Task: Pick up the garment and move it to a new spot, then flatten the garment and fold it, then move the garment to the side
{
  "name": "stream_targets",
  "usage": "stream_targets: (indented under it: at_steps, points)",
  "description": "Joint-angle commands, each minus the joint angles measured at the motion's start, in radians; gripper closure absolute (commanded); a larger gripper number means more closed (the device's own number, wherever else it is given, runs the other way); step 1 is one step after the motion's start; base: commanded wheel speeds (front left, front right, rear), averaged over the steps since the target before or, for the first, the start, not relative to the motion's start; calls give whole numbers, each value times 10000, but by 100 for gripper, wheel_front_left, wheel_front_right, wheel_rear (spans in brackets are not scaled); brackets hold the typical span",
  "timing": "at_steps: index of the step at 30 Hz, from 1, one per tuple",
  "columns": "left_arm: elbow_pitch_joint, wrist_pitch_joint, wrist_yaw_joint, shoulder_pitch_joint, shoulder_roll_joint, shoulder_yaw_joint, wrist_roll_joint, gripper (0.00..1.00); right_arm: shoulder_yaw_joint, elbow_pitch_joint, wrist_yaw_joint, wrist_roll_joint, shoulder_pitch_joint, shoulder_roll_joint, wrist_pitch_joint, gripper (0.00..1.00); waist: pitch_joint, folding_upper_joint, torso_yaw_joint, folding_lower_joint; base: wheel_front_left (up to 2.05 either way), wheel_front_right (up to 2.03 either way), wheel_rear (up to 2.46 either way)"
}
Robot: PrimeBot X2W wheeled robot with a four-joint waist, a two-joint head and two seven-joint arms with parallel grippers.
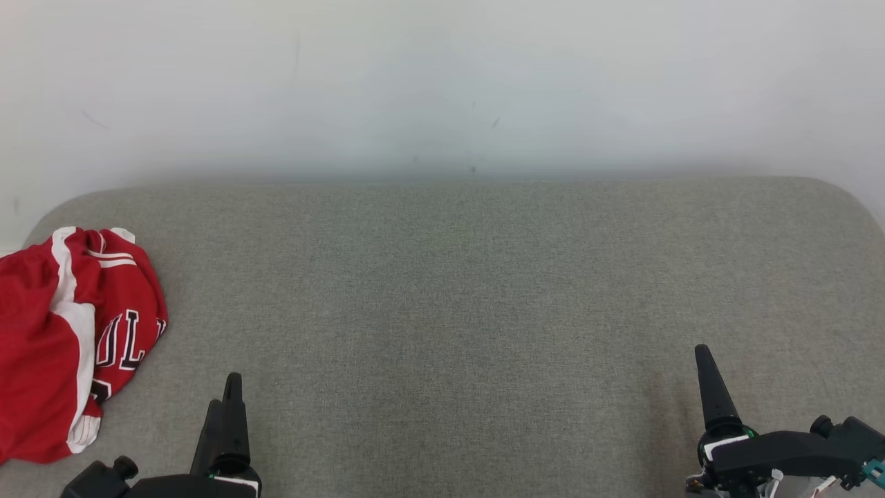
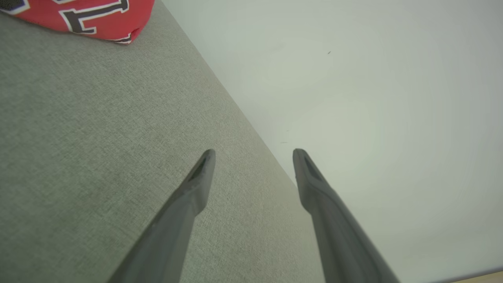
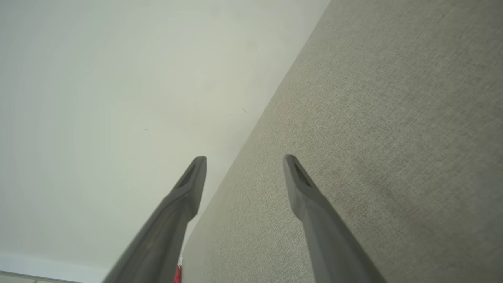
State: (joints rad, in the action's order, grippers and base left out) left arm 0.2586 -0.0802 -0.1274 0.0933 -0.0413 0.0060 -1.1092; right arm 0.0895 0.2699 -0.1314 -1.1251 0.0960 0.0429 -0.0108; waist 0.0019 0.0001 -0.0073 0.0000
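The garment [image 1: 66,339] is a red jersey with white stripes and dark lettering, lying crumpled at the far left of a grey fabric surface [image 1: 449,290]. A corner of the garment [image 2: 94,15] shows at the top left of the left wrist view. My left gripper [image 1: 228,387] hovers at the lower left, to the right of the garment and apart from it; in its wrist view the left gripper [image 2: 254,154] stands open and empty. My right gripper [image 1: 704,356] is at the lower right, far from the garment. In its own view the right gripper [image 3: 244,160] is open with nothing between its fingers.
A pale wall [image 1: 442,83] rises behind the grey surface, whose far corners are rounded. A sliver of red [image 3: 177,273] peeks beside the right gripper's left finger.
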Motion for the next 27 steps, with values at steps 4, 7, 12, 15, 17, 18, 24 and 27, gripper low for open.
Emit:
stream_targets:
  at_steps: [4, 7, 12, 15, 17, 18, 24, 27]
  points:
    - [-305, -198, -21, -89, -58, -5, 1241, 0, -124, -319, 3, 1095, -90, 59, 255, 0, -19, -1, -9, 0, 0, 0, 0]
    - [-389, -281, 31, -174, -61, 27, 1885, 0, -189, -366, 3, 1776, -176, 60, 378, 0, -35, -1, -17, 0, 0, 0, 0]
    - [-539, -414, 232, -271, -66, -26, 2915, 0, -291, -482, 4, 2882, -287, 62, 583, 0, -67, -1, -27, 0, 0, 0, 0]
    - [-625, -517, 410, -386, -70, -86, 3703, 0, -362, -585, 4, 3655, -394, 64, 735, 0, -91, -1, -33, 0, 0, 0, 0]
    - [-672, -567, 505, -435, -73, -119, 4048, 0, -392, -630, 5, 3971, -455, 66, 809, 0, -105, -1, -36, 0, 0, 0, 0]
    - [-695, -590, 547, -456, -73, -135, 4211, 0, -406, -642, 5, 4119, -480, 66, 852, 0, -113, -1, -38, 0, 0, 0, 0]
    - [-736, -728, 655, -619, -102, -156, 5095, 0, -430, -749, 6, 4969, -637, 69, 1057, 0, -178, -1, -55, 0, 0, 0, 0]
    - [-747, -803, 687, -690, -137, -155, 5464, 0, -436, -799, 6, 5344, -722, 72, 1163, 0, -218, -1, -57, 0, 0, 0, 0]
